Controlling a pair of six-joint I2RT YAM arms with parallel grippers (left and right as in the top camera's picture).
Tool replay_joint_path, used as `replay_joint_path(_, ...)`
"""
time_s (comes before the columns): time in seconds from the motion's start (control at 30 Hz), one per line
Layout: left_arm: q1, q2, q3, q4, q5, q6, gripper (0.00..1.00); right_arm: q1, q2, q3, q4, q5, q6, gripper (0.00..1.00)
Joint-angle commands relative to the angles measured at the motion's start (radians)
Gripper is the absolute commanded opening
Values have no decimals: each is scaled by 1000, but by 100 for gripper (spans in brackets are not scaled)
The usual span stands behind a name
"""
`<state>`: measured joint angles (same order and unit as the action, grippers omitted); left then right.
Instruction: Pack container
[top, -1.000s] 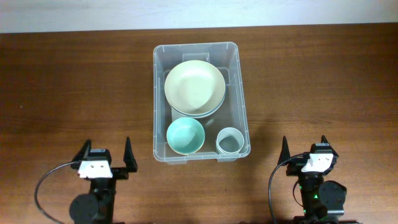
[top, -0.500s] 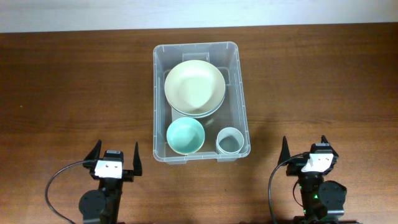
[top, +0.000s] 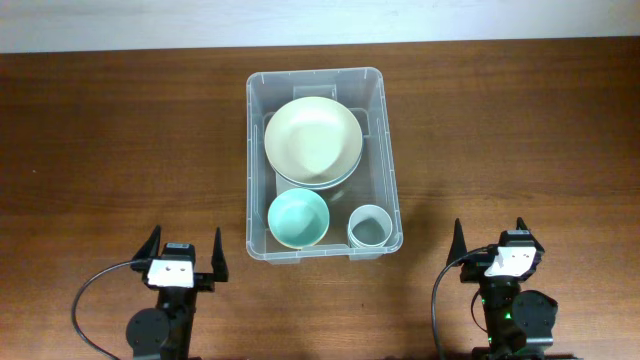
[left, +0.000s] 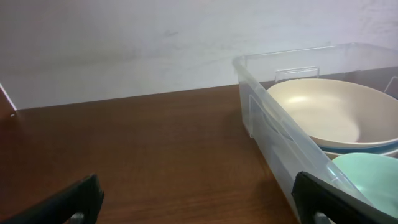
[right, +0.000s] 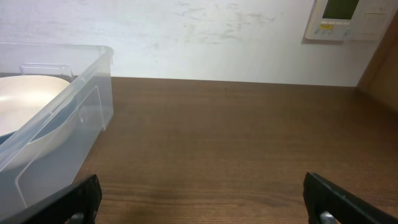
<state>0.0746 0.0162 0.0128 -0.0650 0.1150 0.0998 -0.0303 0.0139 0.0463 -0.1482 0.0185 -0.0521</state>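
A dark brown wooden worktop (top: 120, 130) runs back to a plain white wall (left: 124, 43). A wide cream bowl (top: 313, 138) sits nested in a blue-edged dish (top: 312, 185), whose rim peeks out along its near side. Nearer still, side by side, stand a small mint-green bowl (top: 298, 217) on the left and a pale round cup (top: 369, 226) on the right. A white control panel (right: 343, 18) hangs on the wall.

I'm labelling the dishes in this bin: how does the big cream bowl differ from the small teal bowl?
Size: the cream bowl is far wider than the teal bowl. Place: the cream bowl fills the far half of the container; the teal bowl sits in its near left corner. Support: the cream bowl is nested on a blue-rimmed dish; the teal bowl stands alone. Shared: both round, upright, empty, inside the container.
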Motion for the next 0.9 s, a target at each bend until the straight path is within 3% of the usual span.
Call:
replay_joint_path(0.0,2,-11,-5,-12,-80,-107,99,-3,-10,-9,2,16,9,99)
replay_joint_path(0.87,2,-10,-4,-17,-119,-145,99,-3,-10,-9,2,16,9,99)
